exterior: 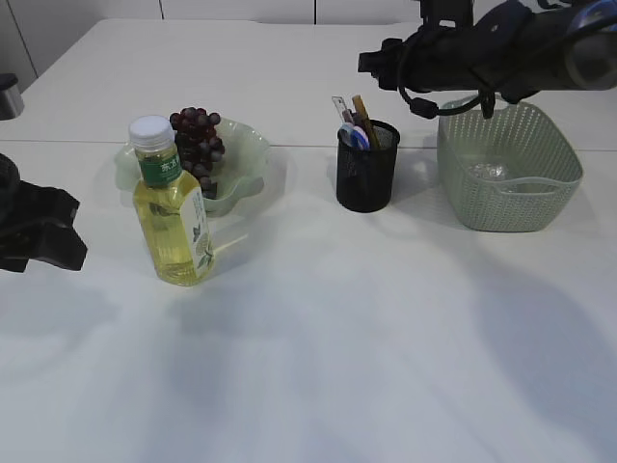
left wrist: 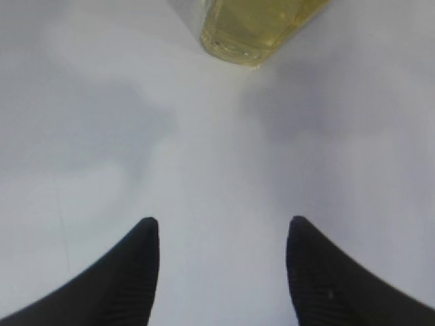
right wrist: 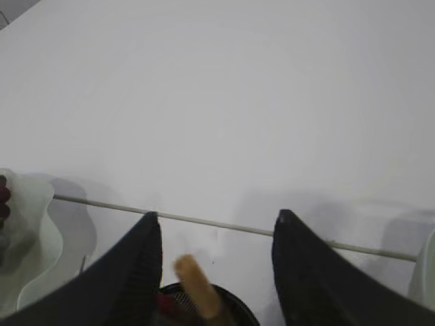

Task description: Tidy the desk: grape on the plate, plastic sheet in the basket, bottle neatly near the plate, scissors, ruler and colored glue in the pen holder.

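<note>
2 grippers, both with jaws apart and empty: left gripper (left wrist: pixel 221 272) well above the table to the left of the bottle (exterior: pixel 173 204), right gripper (right wrist: pixel 216 272) above the pen holder (exterior: pixel 366 169). Grapes (exterior: pixel 198 140) sit on the plate (exterior: pixel 246 154); plastic sheet (exterior: pixel 489 171) lies in the basket (exterior: pixel 508 174).

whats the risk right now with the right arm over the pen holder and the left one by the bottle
The right gripper hangs open just above the pen holder; dropping or swinging, it could catch the ruler sticking out and tip the holder. The left gripper, open and empty, hangs well above the table near the upright bottle; a careless move forward could knock it into the plate of grapes.
</note>
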`<state>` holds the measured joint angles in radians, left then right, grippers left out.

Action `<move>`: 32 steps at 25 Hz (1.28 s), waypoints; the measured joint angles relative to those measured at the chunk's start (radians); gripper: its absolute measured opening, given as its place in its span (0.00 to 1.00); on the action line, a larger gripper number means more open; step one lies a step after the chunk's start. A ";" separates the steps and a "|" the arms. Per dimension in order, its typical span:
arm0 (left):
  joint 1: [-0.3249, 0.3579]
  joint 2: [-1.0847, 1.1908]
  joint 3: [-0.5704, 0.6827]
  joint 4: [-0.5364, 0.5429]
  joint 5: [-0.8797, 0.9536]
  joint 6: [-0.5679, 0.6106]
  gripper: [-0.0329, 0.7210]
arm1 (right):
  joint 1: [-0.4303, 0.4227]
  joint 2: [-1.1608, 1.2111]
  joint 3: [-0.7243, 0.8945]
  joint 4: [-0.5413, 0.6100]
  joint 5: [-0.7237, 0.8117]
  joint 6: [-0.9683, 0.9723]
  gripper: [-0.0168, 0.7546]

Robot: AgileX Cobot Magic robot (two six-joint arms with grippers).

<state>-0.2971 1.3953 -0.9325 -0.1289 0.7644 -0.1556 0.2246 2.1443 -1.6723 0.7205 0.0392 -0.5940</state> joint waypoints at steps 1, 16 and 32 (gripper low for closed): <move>0.000 0.000 0.000 0.000 0.000 0.000 0.62 | 0.000 0.000 0.000 0.001 0.010 -0.002 0.57; 0.000 0.000 0.000 0.030 0.041 0.000 0.62 | 0.000 -0.119 -0.011 -0.221 0.556 0.366 0.58; 0.131 -0.060 0.000 0.096 0.051 0.000 0.62 | 0.000 -0.335 0.061 -0.752 1.018 0.625 0.58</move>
<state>-0.1656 1.3349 -0.9325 -0.0331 0.8157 -0.1556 0.2246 1.8096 -1.6113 -0.0318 1.0574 0.0310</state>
